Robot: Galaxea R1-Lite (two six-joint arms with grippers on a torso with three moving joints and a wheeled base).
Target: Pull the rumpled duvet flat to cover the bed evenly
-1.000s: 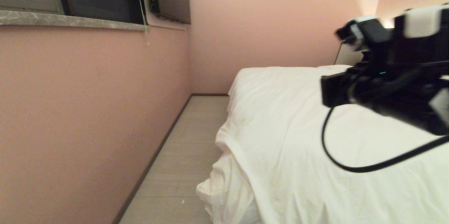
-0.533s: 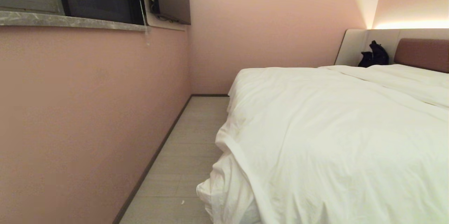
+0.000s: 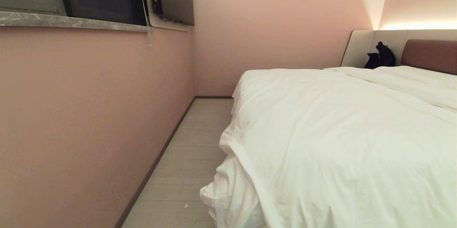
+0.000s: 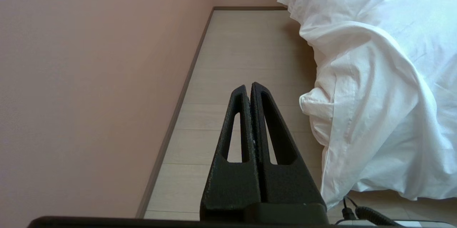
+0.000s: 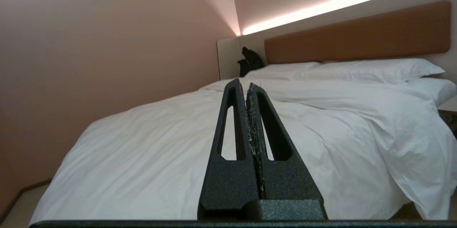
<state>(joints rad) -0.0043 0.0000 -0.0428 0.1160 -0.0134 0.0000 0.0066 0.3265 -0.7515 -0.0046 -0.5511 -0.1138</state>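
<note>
The thick, puffy white duvet (image 3: pixel 339 138) covers the wide low bed (image 3: pixel 428 54), its bunched near-left corner nearest the closed, empty left gripper (image 4: pixel 250 87) (right gripper (image 5: pixel 242 83) likewise pinched shut, holding nothing).

Our head view looks down the bed's (image 3: pixel 425 54) left side; both wrist views share the duvet (image 5: pixel 178 142), at two o'clock from the left wrist.

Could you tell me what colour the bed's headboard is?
Reddish-brown headboard, clearest in the right wrist view.

white duvet (image 3: pixel 339 142), reddish-brown headboard (image 5: pixel 357 33), pink wall (image 3: pixel 89 113)
</note>
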